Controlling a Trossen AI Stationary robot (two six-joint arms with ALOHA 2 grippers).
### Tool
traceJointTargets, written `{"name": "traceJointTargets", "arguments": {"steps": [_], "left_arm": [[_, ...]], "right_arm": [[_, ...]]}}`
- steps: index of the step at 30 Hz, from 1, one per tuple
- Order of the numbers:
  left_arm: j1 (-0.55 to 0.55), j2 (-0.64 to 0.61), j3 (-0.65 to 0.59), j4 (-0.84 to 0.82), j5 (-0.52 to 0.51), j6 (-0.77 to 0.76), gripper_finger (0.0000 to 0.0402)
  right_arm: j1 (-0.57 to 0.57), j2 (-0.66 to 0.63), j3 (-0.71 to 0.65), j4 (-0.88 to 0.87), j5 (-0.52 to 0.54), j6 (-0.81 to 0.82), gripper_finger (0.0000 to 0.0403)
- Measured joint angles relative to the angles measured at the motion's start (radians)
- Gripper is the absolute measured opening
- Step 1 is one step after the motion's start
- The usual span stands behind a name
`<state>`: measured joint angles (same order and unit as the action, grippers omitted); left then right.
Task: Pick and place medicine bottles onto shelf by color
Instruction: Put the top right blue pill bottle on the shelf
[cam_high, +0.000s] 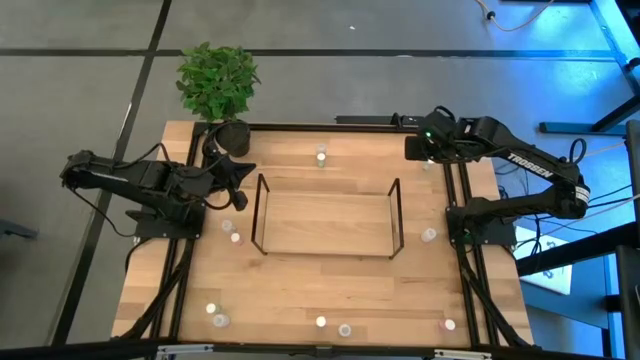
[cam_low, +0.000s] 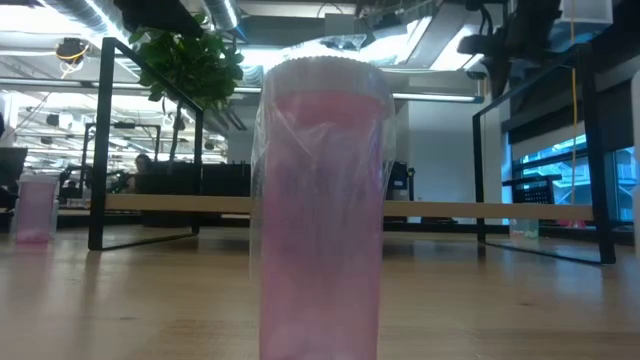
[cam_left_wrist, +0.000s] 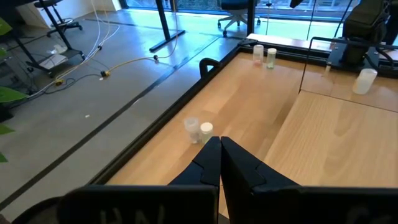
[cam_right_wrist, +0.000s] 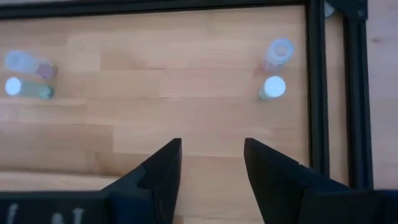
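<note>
None of the bottles is on the shelf (cam_high: 325, 222) yet: its wooden board lies bare in the middle of the worktop (cam_high: 300, 290), so the sorting looks barely begun. The bottles stand scattered around it, which is probably why both arms are drawn back at the sides, leaving the rack clear.

A pair of bottles (cam_high: 232, 231) sits just beside the shelf's left end, two (cam_high: 321, 155) beyond its far side, one (cam_high: 429, 235) by its right end, and several along the near edge, among them a pink bottle (cam_low: 320, 210) right up against the low camera (it fills that view).

The left hand (cam_high: 237, 172) hovers near the far left corner, beside the plant (cam_high: 217, 85), clenched on nothing; its fingers (cam_left_wrist: 219, 163) meet in a point aimed towards two bottles (cam_left_wrist: 198, 130) at the worktop's edge.

The right hand (cam_right_wrist: 211, 162) hangs over the far right corner, released and grasping nothing, its jaws parted wider than a bottle. Past it stand two bottles (cam_right_wrist: 273, 70) near the black frame (cam_right_wrist: 317, 93), the likeliest next pick in my judgement. Their colours are hard to tell, which matters for choosing a place on the shelf.
</note>
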<state>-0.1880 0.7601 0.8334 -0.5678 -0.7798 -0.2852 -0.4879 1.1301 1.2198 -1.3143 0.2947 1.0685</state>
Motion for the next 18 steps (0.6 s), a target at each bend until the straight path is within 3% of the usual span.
{"name": "traceJointTargets", "arguments": {"steps": [6,14,18], "left_arm": [[0.0,0.0,0.0,0.0,0.0,0.0,0.0],[0.0,0.0,0.0,0.0,0.0,0.0,0.0],[0.0,0.0,0.0,0.0,0.0,0.0,0.0]], "right_arm": [[0.0,0.0,0.0,0.003,0.0,0.028,0.0192],[0.0,0.0,0.0,-0.021,0.009,0.051,0.0284],[0.0,0.0,0.0,-0.01,0.025,0.048,0.0303]]}}
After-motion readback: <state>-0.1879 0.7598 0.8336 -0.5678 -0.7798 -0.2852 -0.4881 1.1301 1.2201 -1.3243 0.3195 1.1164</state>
